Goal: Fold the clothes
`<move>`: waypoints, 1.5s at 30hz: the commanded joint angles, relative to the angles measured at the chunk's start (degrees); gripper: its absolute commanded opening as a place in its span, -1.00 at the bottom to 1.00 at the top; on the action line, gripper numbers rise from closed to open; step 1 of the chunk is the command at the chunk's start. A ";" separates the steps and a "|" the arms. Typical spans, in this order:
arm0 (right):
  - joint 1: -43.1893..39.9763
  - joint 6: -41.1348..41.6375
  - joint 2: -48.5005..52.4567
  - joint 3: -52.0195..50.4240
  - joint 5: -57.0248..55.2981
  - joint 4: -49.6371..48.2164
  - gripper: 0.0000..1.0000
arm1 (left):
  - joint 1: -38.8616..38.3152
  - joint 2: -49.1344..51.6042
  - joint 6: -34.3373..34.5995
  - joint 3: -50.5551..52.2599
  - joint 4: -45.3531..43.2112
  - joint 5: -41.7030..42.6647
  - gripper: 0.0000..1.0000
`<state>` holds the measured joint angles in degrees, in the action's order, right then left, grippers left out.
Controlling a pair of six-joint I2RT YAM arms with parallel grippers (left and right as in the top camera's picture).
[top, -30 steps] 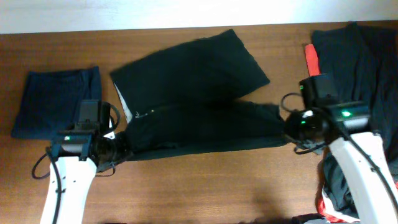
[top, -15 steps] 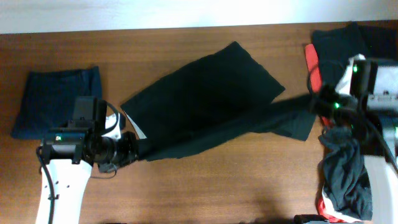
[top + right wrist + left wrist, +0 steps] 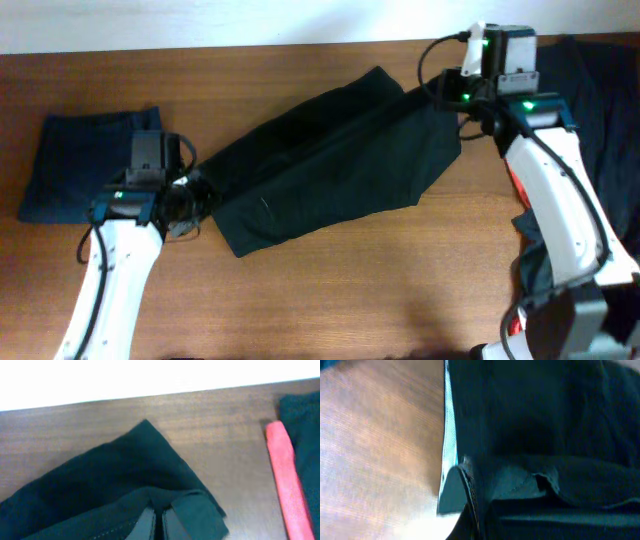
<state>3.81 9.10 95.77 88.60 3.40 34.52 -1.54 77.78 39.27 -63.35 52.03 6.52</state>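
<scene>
Overhead: black shorts [image 3: 330,170] are held partly lifted off the desk [image 3: 350,290] between both hands, long axis diagonal, from the lower left near centre up to the far right edge of the desk's middle. They look doubled over lengthwise, with one layer's edge running along the diagonal. Left hand [image 3: 197,195] sits at the shorts' lower-left end, touching the cloth. In the left wrist view the black fabric is bunched right at the hand, with a strip of pale lining [image 3: 448,455] along the cloth edge beside bare wood; the hand reads as clenched on that end of the shorts. Right hand [image 3: 443,95] is at the upper-right corner of the shorts, near the desk's far edge. In the right wrist view its fingers [image 3: 145,522] are drawn close together with a fold of black cloth draped over and pinched between them, so it is grasping the shorts. A folded dark blue garment [image 3: 90,165] lies flat at the far left, apart from the shorts. A heap of black clothes [image 3: 600,90] is at the right edge of the desk, with a red-orange garment [image 3: 282,470] just beside it on the side toward the shorts.
</scene>
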 commanded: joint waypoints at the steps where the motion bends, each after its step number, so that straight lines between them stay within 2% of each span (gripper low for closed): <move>1: -0.46 -0.76 3.13 1.64 -6.40 -4.09 -0.92 | 0.98 5.33 2.38 1.20 -2.97 -10.43 -0.99; 8: 1.18 -0.74 10.16 1.62 -6.38 -10.75 -0.92 | 0.98 15.65 3.67 1.20 -9.29 -10.47 -0.99; 12: 1.88 -0.76 13.25 1.62 -6.34 -14.51 -0.92 | 0.98 18.62 7.82 1.20 -11.08 -11.78 -0.99; 21: 4.96 -0.74 20.44 1.62 -3.58 -29.00 -0.92 | 0.96 19.93 8.07 1.20 -19.26 -11.96 -0.97; 22: 5.31 -0.74 21.55 1.62 -3.58 -31.04 -0.82 | 0.98 19.93 8.07 1.20 -19.56 -11.98 -0.89; 23: 5.57 -0.72 22.51 1.62 -3.58 -32.44 -0.52 | 0.98 19.93 8.04 1.20 -19.82 -12.00 -0.66; 25: 5.73 -0.74 23.63 1.62 -3.61 -33.07 -0.07 | 0.98 19.93 8.04 1.20 -20.35 -12.00 -0.50; 26: 5.70 -0.74 23.65 1.62 -3.63 -32.46 0.29 | 1.03 19.93 8.04 1.20 -20.65 -12.00 -0.38; 27: 5.64 -0.74 23.65 1.62 -3.63 -31.89 0.48 | 1.11 19.93 8.04 1.20 -20.76 -11.98 -0.30; 28: 5.49 -0.76 23.47 1.64 -3.63 -30.75 0.56 | 1.31 19.93 8.04 1.20 -20.74 -11.98 -0.17; 29: 5.22 -0.85 23.08 1.64 -3.65 -29.51 0.58 | 1.64 19.93 8.04 1.20 -20.70 -11.96 -0.01; 31: 4.28 -1.38 21.88 1.64 -3.63 -25.55 0.67 | 2.49 19.93 8.02 1.18 -20.24 -11.85 0.10; 33: 3.13 -1.38 20.26 1.64 -3.61 -19.98 0.67 | 3.13 19.93 7.58 1.18 -18.64 -10.29 0.23; 35: 1.95 -1.38 18.67 1.64 -3.61 -14.21 0.67 | 3.56 19.93 4.96 1.18 -16.70 -5.84 0.30; 37: 0.76 -1.38 16.74 1.64 -3.58 -8.11 0.68 | 4.09 19.93 0.70 1.18 -14.97 -0.70 0.46; 42: -0.52 -1.38 11.04 1.64 -3.61 2.36 0.69 | 4.37 19.91 -1.60 1.18 -11.47 1.18 0.56; 45: -0.52 -1.38 8.26 1.64 -3.63 6.03 0.71 | 4.39 19.52 -1.62 1.16 -10.86 1.44 0.72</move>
<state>3.09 7.75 107.83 89.25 0.43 38.63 2.44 97.08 39.75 -62.72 40.62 5.98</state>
